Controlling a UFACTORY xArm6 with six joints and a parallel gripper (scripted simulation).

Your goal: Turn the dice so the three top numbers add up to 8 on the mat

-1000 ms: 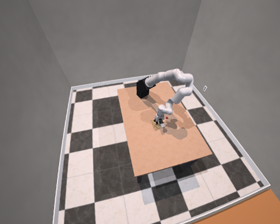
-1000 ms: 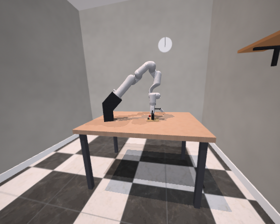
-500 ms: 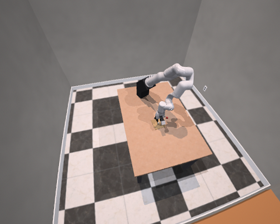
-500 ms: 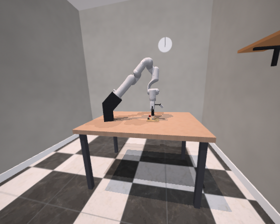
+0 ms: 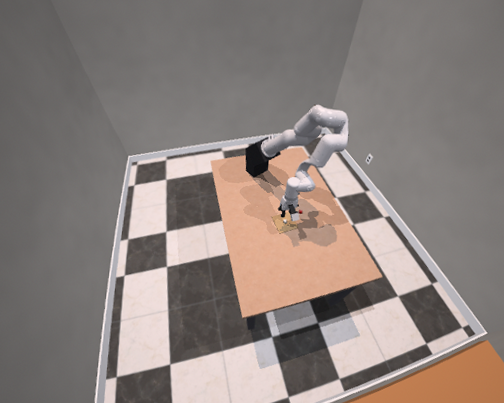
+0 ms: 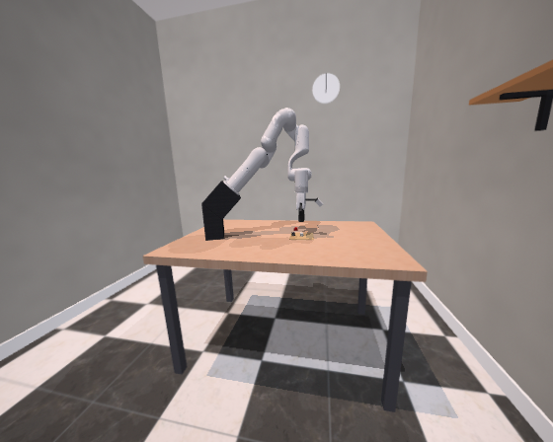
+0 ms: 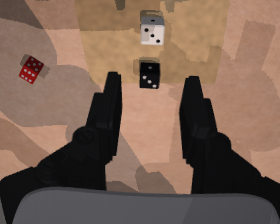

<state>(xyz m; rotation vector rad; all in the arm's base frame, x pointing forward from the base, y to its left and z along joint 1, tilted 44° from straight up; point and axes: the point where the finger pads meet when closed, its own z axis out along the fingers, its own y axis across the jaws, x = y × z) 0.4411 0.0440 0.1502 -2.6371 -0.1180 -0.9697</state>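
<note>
In the wrist view a tan mat (image 7: 181, 16) lies on the table. A white die (image 7: 151, 30) sits on the mat, and a black die (image 7: 149, 73) sits near the mat's near edge. A red die (image 7: 30, 70) lies off the mat on the bare table to the left. My gripper (image 7: 152, 91) is open and empty, raised above the black die with a finger on each side of it and touching nothing. In the top view the gripper (image 5: 288, 213) hangs over the mat (image 5: 286, 224), and the red die (image 5: 300, 212) is beside it. I cannot read the top faces surely.
The arm's black base (image 5: 256, 160) stands at the far end of the wooden table (image 5: 289, 236). In the exterior view the mat (image 6: 301, 236) lies near the table's middle, with the table's edges far from it.
</note>
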